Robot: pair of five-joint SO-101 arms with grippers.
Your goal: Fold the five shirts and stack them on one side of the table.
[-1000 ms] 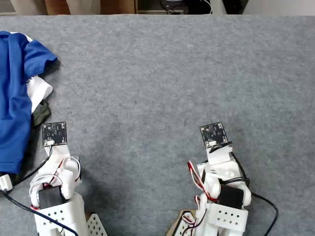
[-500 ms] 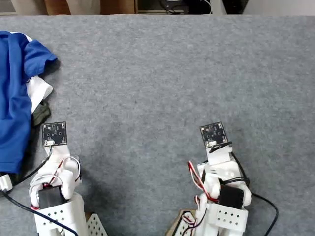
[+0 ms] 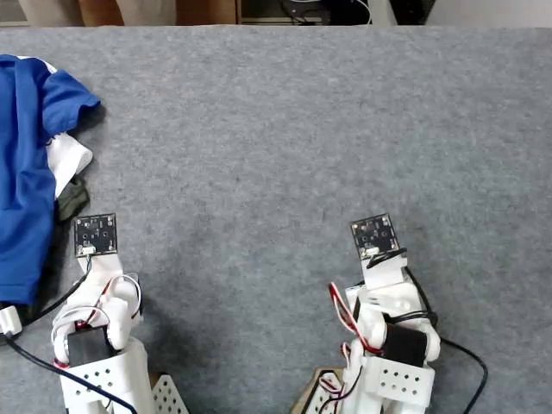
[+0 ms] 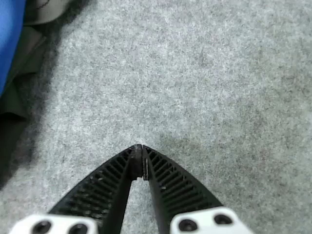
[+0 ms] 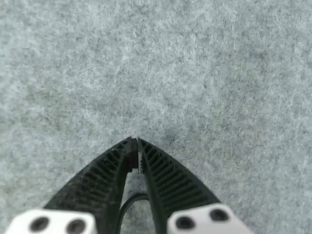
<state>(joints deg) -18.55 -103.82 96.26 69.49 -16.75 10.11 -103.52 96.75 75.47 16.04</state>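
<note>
Nothing is folded yet; by my reckoning the job stands at its very start. The shirts lie in 1 crumpled heap at the table's (image 3: 302, 129) left edge. A bright blue shirt (image 3: 26, 172) sits on top, its short sleeve flopped toward the middle. A white garment (image 3: 71, 159) and a dark olive one (image 3: 73, 203) poke out from under it. I cannot count 5 in that pile.

The left arm (image 3: 90, 302) sits at the near edge just beside the heap, and the right arm (image 3: 384, 302) sits further along the same edge, well apart from the cloth. The left gripper (image 4: 138, 151) has its ribbed black fingers pressed together at the tips over bare felt, pinching nothing. The right gripper (image 5: 135, 144) is pressed together the same way, also with nothing in it.

The next move, I'd say, calls for the left claw to spread, reach into the heap and draw the blue shirt out onto open table for flattening.

The tabletop is a coarse grey felt, likely grippy under cloth. The blue fabric looks smooth, limp and thin, so it should drape and bunch easily.
</note>
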